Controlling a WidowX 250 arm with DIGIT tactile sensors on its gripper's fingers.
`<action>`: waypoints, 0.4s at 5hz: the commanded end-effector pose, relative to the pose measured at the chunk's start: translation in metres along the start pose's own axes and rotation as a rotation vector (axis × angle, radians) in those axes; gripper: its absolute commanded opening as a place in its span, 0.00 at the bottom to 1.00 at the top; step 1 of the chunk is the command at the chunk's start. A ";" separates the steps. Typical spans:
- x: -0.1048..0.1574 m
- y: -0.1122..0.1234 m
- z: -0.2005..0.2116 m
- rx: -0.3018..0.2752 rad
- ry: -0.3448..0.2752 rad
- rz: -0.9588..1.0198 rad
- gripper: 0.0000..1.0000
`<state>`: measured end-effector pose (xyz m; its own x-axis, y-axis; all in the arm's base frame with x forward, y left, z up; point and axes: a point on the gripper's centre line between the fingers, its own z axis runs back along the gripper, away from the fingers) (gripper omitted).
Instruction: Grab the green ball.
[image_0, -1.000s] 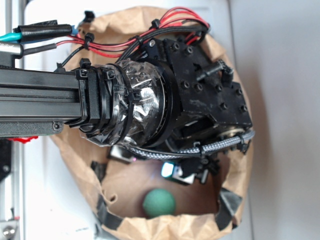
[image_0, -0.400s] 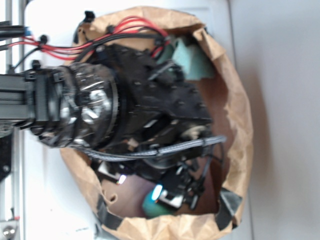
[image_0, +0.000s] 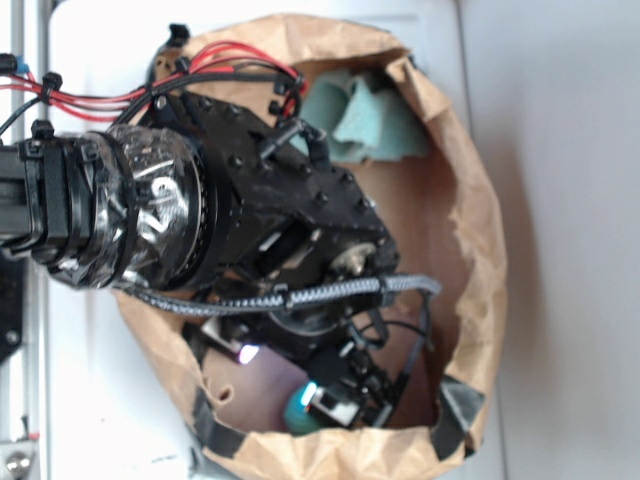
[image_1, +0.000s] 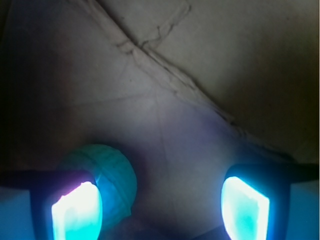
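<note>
The green ball (image_1: 114, 172) lies on the brown paper floor of the bag, just inside my left finger (image_1: 77, 212) and partly behind it. My gripper (image_1: 160, 202) is open, with glowing pads wide apart and a broad gap between the ball and the right pad (image_1: 245, 207). In the exterior view the gripper (image_0: 335, 400) reaches down into the bag's near end and covers most of the ball (image_0: 296, 412); only a green sliver shows.
A brown paper bag (image_0: 482, 250) with a rolled rim surrounds the arm on all sides. A pale green cloth (image_0: 365, 115) is bunched at the bag's far end. A black handle strap (image_0: 458, 400) sits at the near right rim.
The arm has swung left and lowered toward the near end of the bag, uncovering the green cloth. The gripper now sits over the ball, which was in plain view before.
</note>
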<state>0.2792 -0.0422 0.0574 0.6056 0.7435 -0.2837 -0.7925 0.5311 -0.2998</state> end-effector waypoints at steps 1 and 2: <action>0.016 -0.010 0.046 -0.094 0.037 0.004 1.00; 0.016 -0.013 0.053 -0.105 0.053 0.004 1.00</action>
<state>0.2923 -0.0321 0.0905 0.5996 0.7048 -0.3790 -0.7983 0.4936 -0.3450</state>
